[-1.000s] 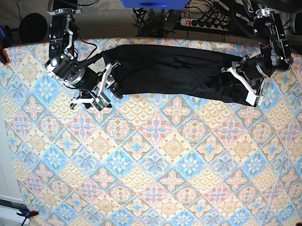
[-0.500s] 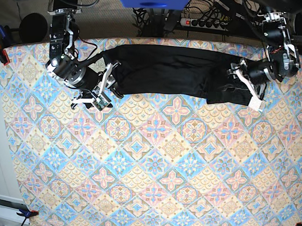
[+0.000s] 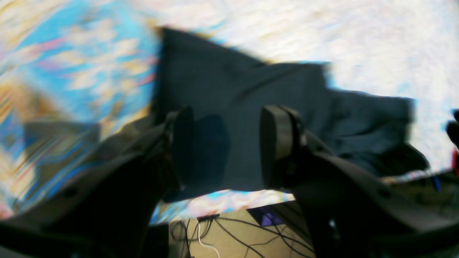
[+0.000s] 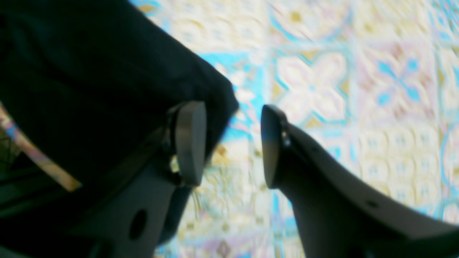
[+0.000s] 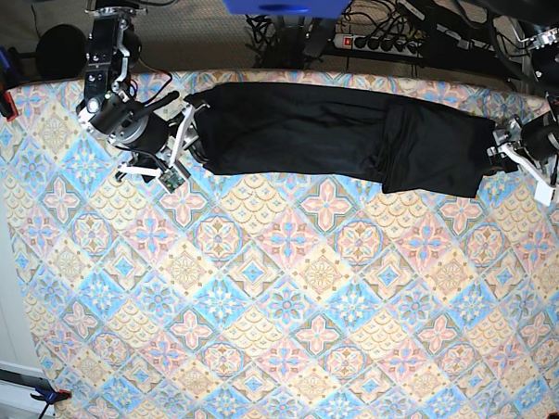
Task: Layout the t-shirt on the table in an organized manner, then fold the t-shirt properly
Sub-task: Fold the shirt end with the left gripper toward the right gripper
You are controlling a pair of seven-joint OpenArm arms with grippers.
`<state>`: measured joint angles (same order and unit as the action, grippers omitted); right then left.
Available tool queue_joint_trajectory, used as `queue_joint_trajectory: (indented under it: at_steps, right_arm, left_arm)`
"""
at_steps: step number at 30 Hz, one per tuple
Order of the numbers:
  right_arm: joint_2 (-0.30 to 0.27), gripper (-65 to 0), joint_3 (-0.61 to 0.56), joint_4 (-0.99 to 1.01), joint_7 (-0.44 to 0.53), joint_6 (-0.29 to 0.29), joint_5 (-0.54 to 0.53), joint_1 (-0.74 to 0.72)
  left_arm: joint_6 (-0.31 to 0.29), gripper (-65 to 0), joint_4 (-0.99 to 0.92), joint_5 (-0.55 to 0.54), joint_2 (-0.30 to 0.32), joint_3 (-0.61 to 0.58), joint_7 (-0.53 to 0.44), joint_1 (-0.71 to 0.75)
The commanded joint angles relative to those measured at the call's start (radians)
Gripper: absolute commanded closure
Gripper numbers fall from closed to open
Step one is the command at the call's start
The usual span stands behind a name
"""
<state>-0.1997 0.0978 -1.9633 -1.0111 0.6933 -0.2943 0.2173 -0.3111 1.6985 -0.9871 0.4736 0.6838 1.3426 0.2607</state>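
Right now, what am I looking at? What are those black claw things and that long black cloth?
It's a robot with two arms. One camera looks down from above; two others ride on the wrists, so you see each pincer up close. The table wears a colourful tile-pattern cloth. Along its far edge lies a black t-shirt, stretched into a long band. The left tool is open over one end of the shirt, holding nothing. The right tool is open too, at the other end, with nothing between its pads. Both wrist pictures are blurry.
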Motion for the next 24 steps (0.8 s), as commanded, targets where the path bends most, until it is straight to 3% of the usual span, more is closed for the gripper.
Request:
queue_joint_trajectory:
  at_steps: [1,6,13,24]
  right_arm:
    - [-0.005,-24.3,0.003,-0.009,0.008,0.005,-0.016,-0.006]
    - [-0.005,-28.4,0.003,0.095,-0.065,0.005,-0.131,-0.012]
    - [-0.005,-29.4,0.006,0.335,-0.065,0.005,-0.391,-0.012]
    - [-0.020,-29.5,0.188,0.361,-0.091,0.005,-0.415,-0.005]
  left_arm:
    - [-0.003,-29.2,0.015,-0.019,0.015,0.006,-0.013,-0.005]
    - [-0.003,-29.2,0.012,-0.016,0.012,0.003,-0.013,-0.005]
    - [-0.003,-29.2,0.012,-0.016,0.000,0.003,-0.013,-0.005]
    - [-0.003,-29.2,0.012,-0.016,0.000,0.003,-0.013,-0.005]
